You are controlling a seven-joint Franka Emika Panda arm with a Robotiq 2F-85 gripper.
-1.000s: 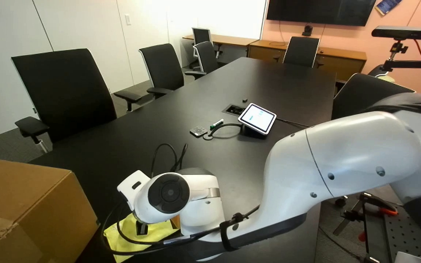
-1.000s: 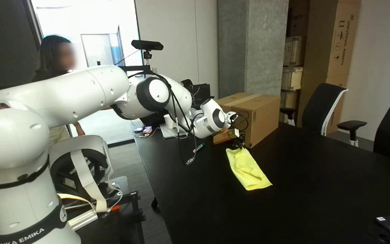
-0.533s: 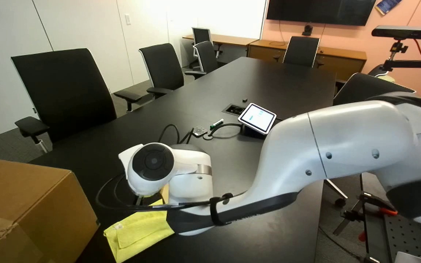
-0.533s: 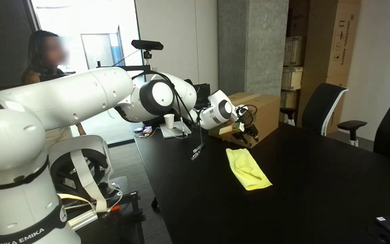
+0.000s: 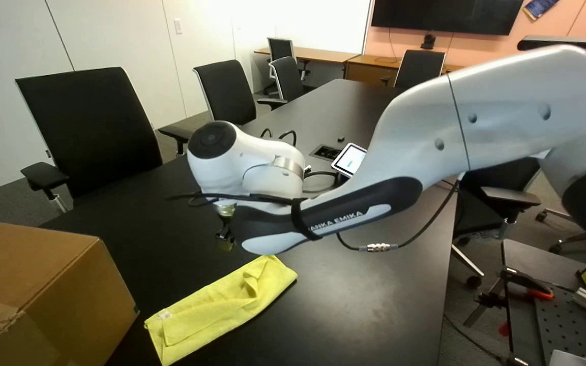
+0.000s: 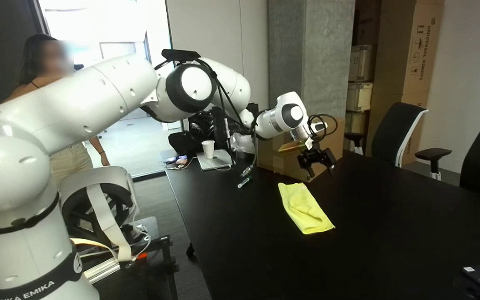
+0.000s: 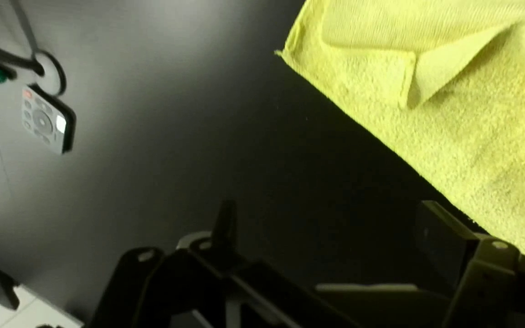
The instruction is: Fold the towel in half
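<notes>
Towel (image 6: 303, 208), long axis toward the cardboard box (image 5: 46, 295), short end nearest, end effector (image 6: 321, 171) wide apart

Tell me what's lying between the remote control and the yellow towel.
Only bare black tabletop. The wrist view shows that stretch, running from the remote control to the near corner of the towel.

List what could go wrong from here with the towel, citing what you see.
The towel has a raised wrinkle near one end; pressing it could set a crease.
Its layers' edges do not line up in the wrist view, so the fold may end up uneven.
The box stands close to the towel's other end, so the open gripper might bump it there.
</notes>
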